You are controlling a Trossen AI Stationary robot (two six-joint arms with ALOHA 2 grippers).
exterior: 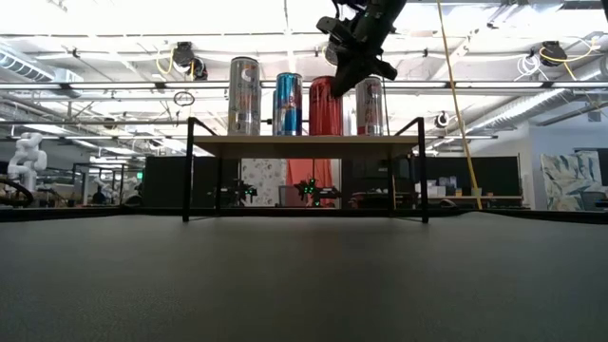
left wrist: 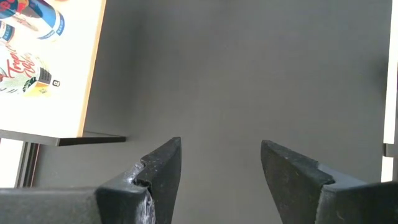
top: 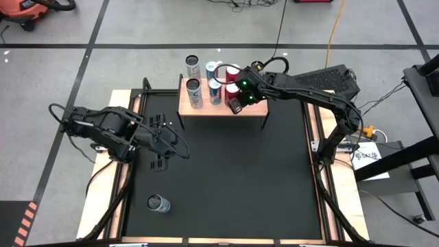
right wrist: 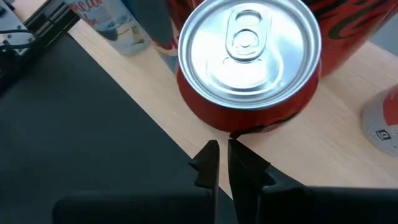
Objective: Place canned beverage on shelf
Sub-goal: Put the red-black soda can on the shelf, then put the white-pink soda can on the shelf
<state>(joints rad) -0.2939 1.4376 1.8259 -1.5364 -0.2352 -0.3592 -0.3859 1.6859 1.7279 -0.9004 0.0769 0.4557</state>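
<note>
You've got a crowded shelf (top: 255,110) at the mat's (top: 226,185) far edge: silver can (top: 194,92), blue can (top: 215,90), then the red can (right wrist: 249,62) upright on the light-wood board near its front edge, top tab up, w/ more cans just behind. One silver can (top: 193,66) stands at the back of the shelf; another lies near the mat's front-left corner (top: 158,203). Right gripper (right wrist: 222,163) hangs just in front of the red can, fingers pinched together, holding nothing. Left gripper (left wrist: 221,165) sits by the mat's left edge, empty; fingers about half open.
</note>
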